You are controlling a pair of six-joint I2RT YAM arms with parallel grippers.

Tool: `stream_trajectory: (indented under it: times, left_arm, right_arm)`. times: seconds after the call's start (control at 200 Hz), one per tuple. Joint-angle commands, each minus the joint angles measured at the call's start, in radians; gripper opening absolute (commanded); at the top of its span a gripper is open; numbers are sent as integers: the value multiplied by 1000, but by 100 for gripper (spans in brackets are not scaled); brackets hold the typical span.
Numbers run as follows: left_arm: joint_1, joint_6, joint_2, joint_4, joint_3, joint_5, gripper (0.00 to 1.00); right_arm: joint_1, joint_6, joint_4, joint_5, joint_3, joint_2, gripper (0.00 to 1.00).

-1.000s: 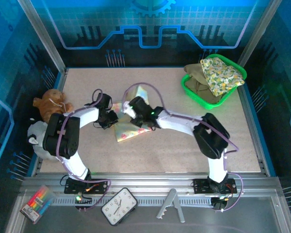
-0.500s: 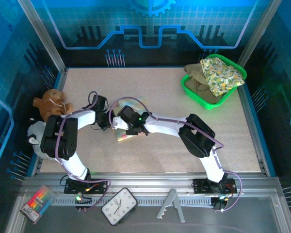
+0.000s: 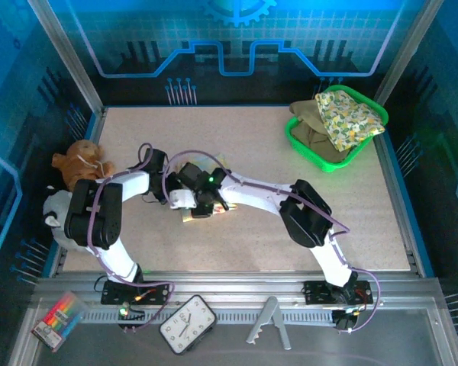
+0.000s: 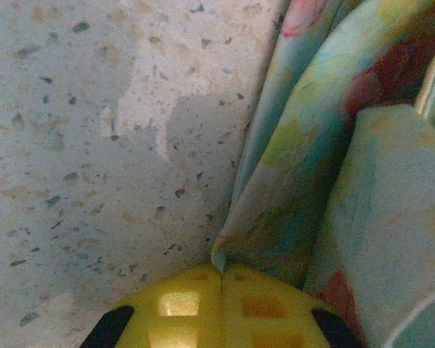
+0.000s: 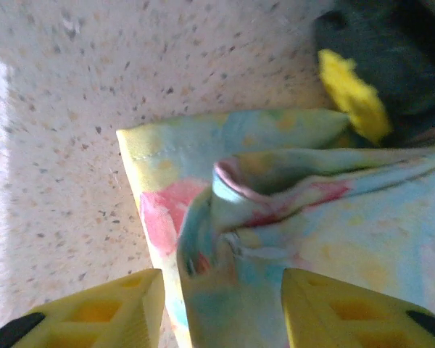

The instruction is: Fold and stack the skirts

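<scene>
Pastel print skirt point(image 5: 290, 217) lies bunched on the table point(image 3: 382, 229), mid-left, under both arms. Left gripper point(image 4: 221, 279) is pinched tight on a cloth edge; right gripper point(image 5: 221, 304) is partly open astride a fold, gripping nothing. Cloth looks thin, limp and light, so I'd take hemmed corners, not the bulk. Green basket point(image 3: 298, 139) far right holds the olive skirt point(image 3: 313, 133) and lemon-print skirt point(image 3: 351, 118) — heaped, unfolded.

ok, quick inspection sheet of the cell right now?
Surface: speckled table, pale patch beside skirt.
Job's things: pastel skirt bunched left of centre; floral skirt and olive skirt in green basket.
Clutter: brown plush at left edge; clock, marker pack on front ledge.
Grippers: left gripper shut on pastel skirt's edge; right gripper open over it.
Cables: purple cables looped along arms, no snag seen.
Surroundings: blue-lit enclosure walls.
</scene>
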Motion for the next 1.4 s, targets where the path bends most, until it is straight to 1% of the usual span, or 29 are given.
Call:
stream_trajectory:
  times: [0.0, 0.06, 0.13, 0.175, 0.195, 0.215, 0.225, 0.23, 0.255, 0.27, 0.305, 0.335, 0.34, 0.43, 0.48, 0.54, 0.62, 0.72, 0.815, 0.865, 0.925, 1.0, 1.065, 1.125, 1.17, 1.265, 1.34, 1.365, 1.395]
  left_arm:
    - [-3, 63, 80, 0, 28, -25, 0]
    - [-3, 81, 89, -15, 43, -29, 0]
    - [-3, 97, 99, -21, 57, -26, 0]
    - [-4, 106, 104, -25, 66, -24, 0]
    - [-4, 106, 107, -30, 70, -24, 0]
    - [-3, 110, 108, -33, 75, -24, 0]
    - [-3, 112, 108, -35, 76, -26, 0]
    - [-3, 113, 108, -36, 77, -26, 0]
    - [-3, 116, 109, -39, 81, -26, 0]
    - [-3, 117, 108, -42, 83, -26, 0]
    - [-3, 122, 108, -47, 88, -27, 0]
    - [-3, 125, 108, -50, 90, -28, 0]
    - [-3, 126, 108, -51, 91, -28, 0]
    - [-4, 137, 112, -61, 103, -29, 0]
    - [-4, 145, 118, -69, 113, -28, 0]
    - [-4, 156, 128, -81, 127, -31, 0]
    - [-7, 173, 142, -102, 153, -36, 0]
    - [-15, 208, 165, -143, 201, -55, 0]
    - [-33, 269, 204, -192, 275, -61, 0]
    - [-45, 309, 233, -219, 325, -58, 0]
    - [-65, 358, 275, -252, 393, -57, 0]
    - [-95, 413, 339, -305, 505, -56, 0]
    - [-127, 449, 393, -339, 599, -51, 0]
    - [-159, 474, 437, -357, 687, -34, 0]
    - [-182, 491, 475, -371, 745, -10, 0]
    - [-231, 533, 537, -419, 880, 15, 3]
    - [-255, 571, 557, -474, 978, -6, 7]
    - [-256, 574, 552, -482, 994, -17, 10]
    - [-253, 574, 540, -486, 1012, -26, 18]
  right_arm:
    - [-111, 125, -183, -239, 106, -65, 52]
    - [-181, 175, -197, -371, 146, -74, 53]
    - [-253, 246, -150, -462, 151, -66, 53]
    - [-306, 310, -95, -505, 146, -46, 51]
    - [-320, 335, -78, -504, 149, -34, 49]
    - [-338, 372, -63, -493, 158, -16, 43]
    - [-349, 399, -62, -481, 174, 3, 38]
    - [-349, 399, -62, -481, 174, 3, 38]
    - [-366, 444, -75, -457, 212, 36, 27]
    - [-374, 466, -93, -440, 245, 63, 22]
    - [-391, 511, -151, -405, 334, 130, 15]
    - [-402, 545, -209, -378, 421, 176, 11]
    - [-405, 553, -230, -373, 452, 214, 11]
    - [-424, 607, -359, -368, 677, 375, 4]
    - [-430, 640, -386, -375, 754, 441, 2]
    - [-431, 669, -385, -389, 776, 479, 1]
    - [-433, 722, -357, -411, 750, 497, 0]
    - [-431, 814, -315, -428, 672, 484, 0]
    - [-430, 951, -274, -341, 533, 419, 0]
    - [-428, 1030, -193, -299, 382, 342, 0]
    - [-421, 1138, 16, -273, 125, 206, 0]
    - [-419, 1298, 191, -239, -115, 60, 3]
    - [-414, 1409, 314, -240, -265, -31, 4]
    - [-392, 1545, 467, -212, -439, -139, 8]
    - [-370, 1634, 534, -178, -527, -195, 11]
    - [-321, 1810, 666, -127, -684, -286, 16]
    - [-306, 1866, 722, -95, -749, -335, 19]
    - [-306, 1867, 719, -87, -755, -349, 20]
    - [-307, 1861, 702, -68, -760, -371, 22]
